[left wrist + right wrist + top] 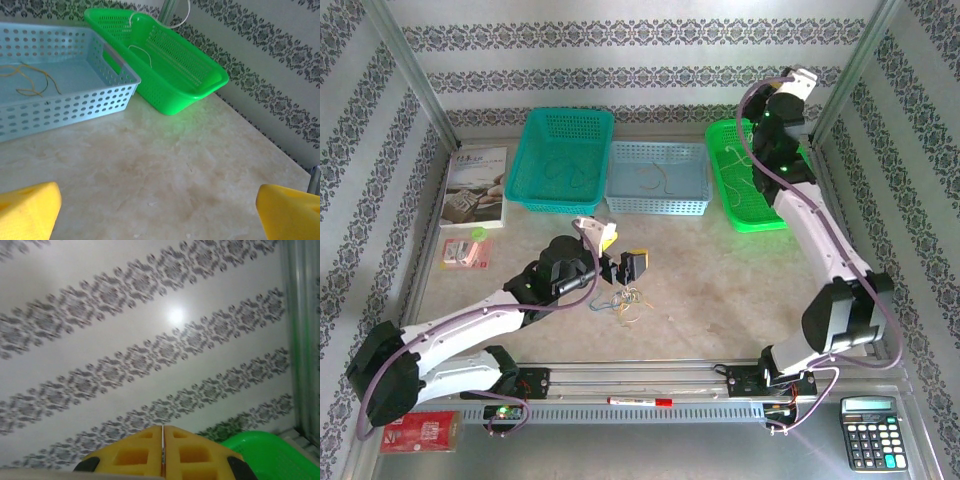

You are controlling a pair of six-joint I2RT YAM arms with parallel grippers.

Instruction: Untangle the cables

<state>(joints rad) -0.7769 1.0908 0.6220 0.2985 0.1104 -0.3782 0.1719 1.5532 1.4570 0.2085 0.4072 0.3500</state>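
Observation:
A small tangle of thin cables lies on the table in front of the arms. My left gripper hovers just behind it, open wide, its yellow pads far apart over bare table with nothing between them. My right gripper is raised high over the green basket, pads pressed together on a thin whitish cable that dangles toward the basket. More whitish strand rests in the green basket. A yellowish cable lies in the pale blue basket.
A teal basket with a thin strand stands at the back left, beside the pale blue basket. A book and a pink packet lie at the left. A red marker and a calculator sit near the front rail.

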